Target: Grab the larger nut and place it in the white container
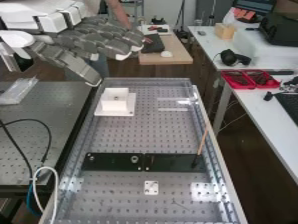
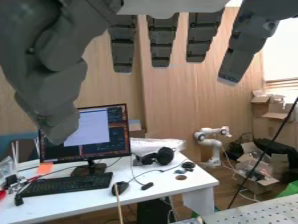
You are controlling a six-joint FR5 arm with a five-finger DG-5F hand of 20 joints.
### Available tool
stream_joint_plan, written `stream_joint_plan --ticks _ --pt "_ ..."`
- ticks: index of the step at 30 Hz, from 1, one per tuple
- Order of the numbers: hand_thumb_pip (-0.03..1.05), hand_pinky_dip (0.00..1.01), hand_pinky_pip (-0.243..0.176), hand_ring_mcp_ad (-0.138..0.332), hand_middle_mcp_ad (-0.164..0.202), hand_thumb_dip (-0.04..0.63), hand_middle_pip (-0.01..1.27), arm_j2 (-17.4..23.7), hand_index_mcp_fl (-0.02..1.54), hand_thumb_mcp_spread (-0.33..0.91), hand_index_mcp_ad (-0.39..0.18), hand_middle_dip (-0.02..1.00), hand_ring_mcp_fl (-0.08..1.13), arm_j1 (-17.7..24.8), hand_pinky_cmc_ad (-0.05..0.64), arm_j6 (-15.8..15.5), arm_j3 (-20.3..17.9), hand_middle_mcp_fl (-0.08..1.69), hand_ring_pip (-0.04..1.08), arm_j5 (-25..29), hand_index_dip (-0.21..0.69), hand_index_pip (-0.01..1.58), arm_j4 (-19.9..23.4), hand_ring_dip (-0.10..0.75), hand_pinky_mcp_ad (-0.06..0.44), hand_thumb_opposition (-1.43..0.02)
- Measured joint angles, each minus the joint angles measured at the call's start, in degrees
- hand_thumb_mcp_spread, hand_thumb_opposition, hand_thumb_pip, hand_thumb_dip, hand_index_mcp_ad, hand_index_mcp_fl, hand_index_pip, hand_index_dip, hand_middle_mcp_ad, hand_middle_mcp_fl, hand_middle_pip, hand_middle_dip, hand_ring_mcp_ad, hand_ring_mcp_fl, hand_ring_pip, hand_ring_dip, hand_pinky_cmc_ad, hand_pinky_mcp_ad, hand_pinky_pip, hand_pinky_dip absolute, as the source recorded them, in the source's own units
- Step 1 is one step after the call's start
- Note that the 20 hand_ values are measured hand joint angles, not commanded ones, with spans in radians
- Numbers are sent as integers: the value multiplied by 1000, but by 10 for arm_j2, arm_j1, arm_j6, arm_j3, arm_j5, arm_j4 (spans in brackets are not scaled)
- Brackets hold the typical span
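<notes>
- White container (image 1: 120, 106): plain white and box-like, with a squarish body on a wider, flat white base that spreads out around it
- It stands upright on the perforated metal bench (image 1: 133, 135), base flat against the surface, toward the bench's far end and nearer the left edge as the high view shows it, well apart from the black bar (image 1: 113, 161)
- Larger nut (image 1: 116, 98), as far as can be told: a tiny, silvery spot on the black bar, near the right end of its left half; too small to make out its shape or which way it faces
</notes>
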Motion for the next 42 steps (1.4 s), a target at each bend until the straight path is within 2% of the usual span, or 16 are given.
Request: stream_joint_plan --ticks 13,35,42 --pt "717 634 -113 164 58 190 122 -24 40 164 -131 225 0 -2 349 0 15 21 80 -2 -87 466 -3 96 307 -806" --pt "717 634 -113 162 58 190 122 -21 40 161 -129 225 0 0 349 3 13 17 80 -10 -87 466 9 96 307 -806" --pt "717 634 -113 159 70 190 122 -22 40 164 -129 222 0 -1 349 6 11 17 80 -13 -87 466 11 96 307 -808"
